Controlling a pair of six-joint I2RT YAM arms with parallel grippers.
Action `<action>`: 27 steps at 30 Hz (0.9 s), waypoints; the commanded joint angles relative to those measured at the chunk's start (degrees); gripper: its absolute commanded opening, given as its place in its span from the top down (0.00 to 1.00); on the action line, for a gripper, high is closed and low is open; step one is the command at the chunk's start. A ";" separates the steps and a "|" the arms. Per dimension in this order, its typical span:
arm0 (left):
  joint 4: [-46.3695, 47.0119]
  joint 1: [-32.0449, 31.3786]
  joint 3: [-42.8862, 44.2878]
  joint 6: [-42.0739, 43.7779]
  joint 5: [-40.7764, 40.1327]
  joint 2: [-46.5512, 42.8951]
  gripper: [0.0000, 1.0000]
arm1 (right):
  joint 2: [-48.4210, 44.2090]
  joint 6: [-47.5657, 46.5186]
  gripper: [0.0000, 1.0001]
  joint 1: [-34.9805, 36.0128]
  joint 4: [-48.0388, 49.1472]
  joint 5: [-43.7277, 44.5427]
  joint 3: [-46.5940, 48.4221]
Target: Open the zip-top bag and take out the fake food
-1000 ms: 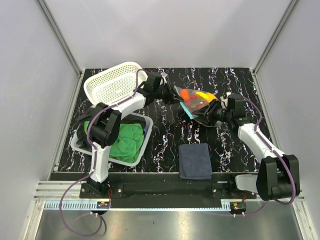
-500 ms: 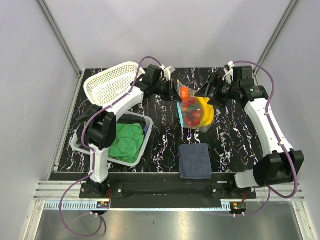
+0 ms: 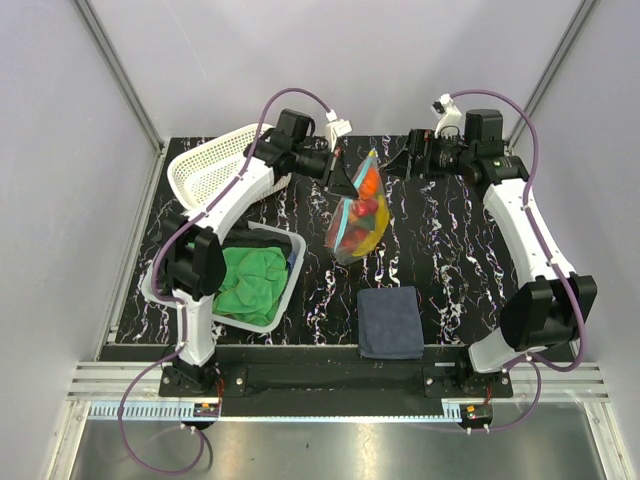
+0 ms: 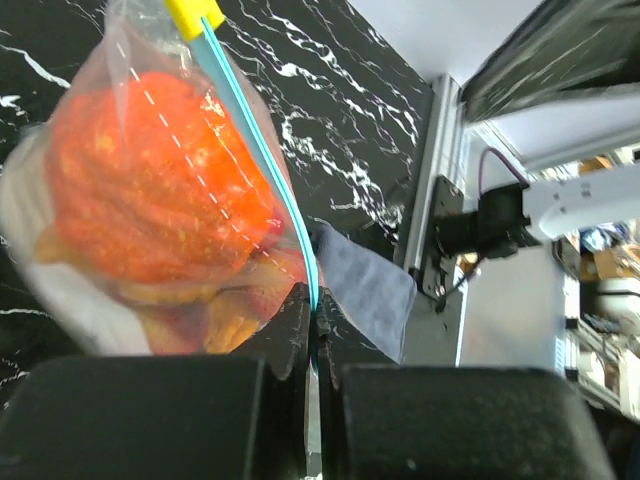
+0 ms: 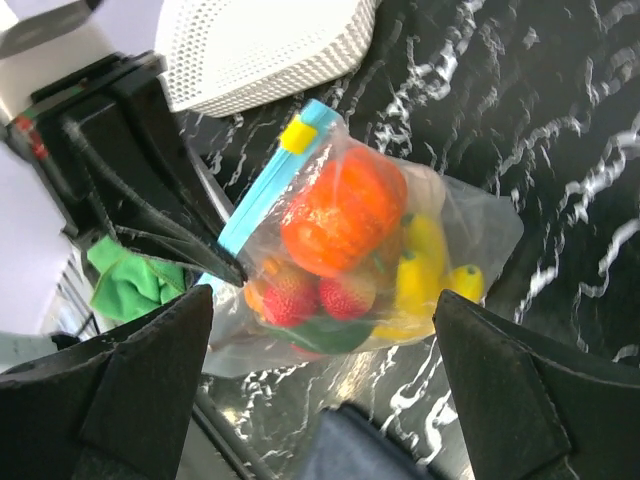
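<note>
Marbled table [image 3: 450, 275]; clear zip-top bag [image 3: 355, 218] bulging, fake food [image 5: 345, 215] inside.

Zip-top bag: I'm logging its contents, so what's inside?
Through the clear zip-top bag show a round orange fruit, two red berries, yellow banana pieces and something dark green. Anything behind those is covered.

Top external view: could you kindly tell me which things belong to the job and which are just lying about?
Job: zip-top bag, fake food inside it, left gripper shut on the bag, right gripper open.
Lying about: white basket, green cloth in its bin, dark blue cloth.
</note>
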 commanded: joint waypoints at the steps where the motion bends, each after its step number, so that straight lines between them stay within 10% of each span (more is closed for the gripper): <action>1: 0.45 1.47 4.00 2.37 8.44 -2.41 1.00 | 1.34 -10.06 0.01 -0.44 7.30 -8.18 1.34; 6: 2.81 1.38 0.50 -1.40 7.66 -3.55 1.00 | -2.09 -10.43 0.00 -2.28 24.24 -11.33 -7.44; 27: 4.58 -2.84 -2.94 -6.16 10.72 -5.40 1.00 | 14.25 -12.98 0.07 -6.41 31.31 -42.45 -3.07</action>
